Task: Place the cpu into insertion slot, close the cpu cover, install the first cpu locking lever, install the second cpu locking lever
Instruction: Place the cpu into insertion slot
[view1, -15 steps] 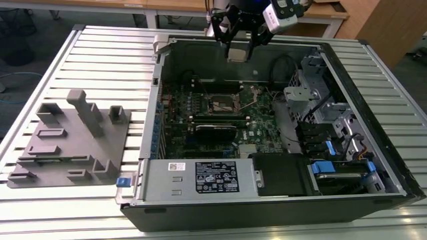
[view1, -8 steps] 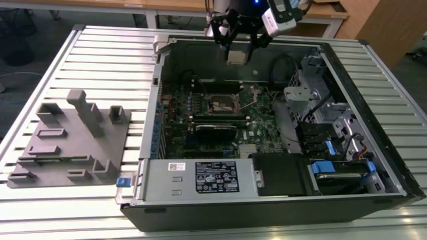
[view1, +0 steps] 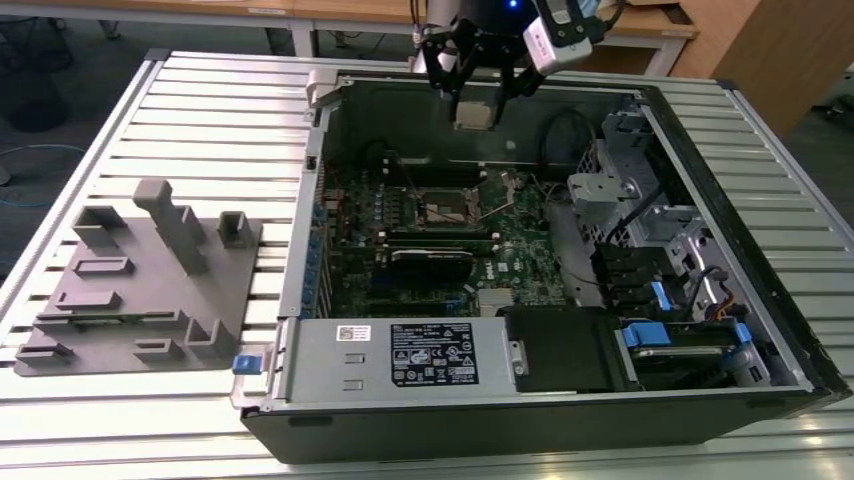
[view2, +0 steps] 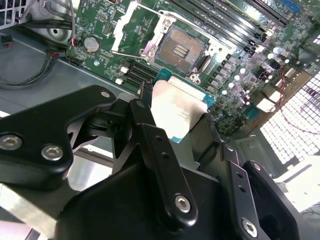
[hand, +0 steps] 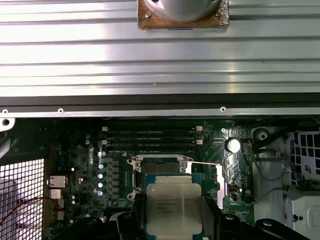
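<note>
Gripper (view2: 176, 120) holds cpu (hand: 174, 207) high above insertion slot (view2: 182, 47).

The cpu (view2: 175, 107) has a dull silver-grey top with a teal-green border. The hand (view2: 175, 120) is matte black with silver screw heads. The insertion slot (view2: 182, 49) has a dark centre and a silvery rim; the circuit board (view1: 521, 270) is green. The case (view1: 534, 430) is black, with blue clips (view1: 643, 334). The table (view1: 200, 110) is silvery, ribbed in parallel stripes. The fixture block (view1: 147, 290) is plain grey.
</note>
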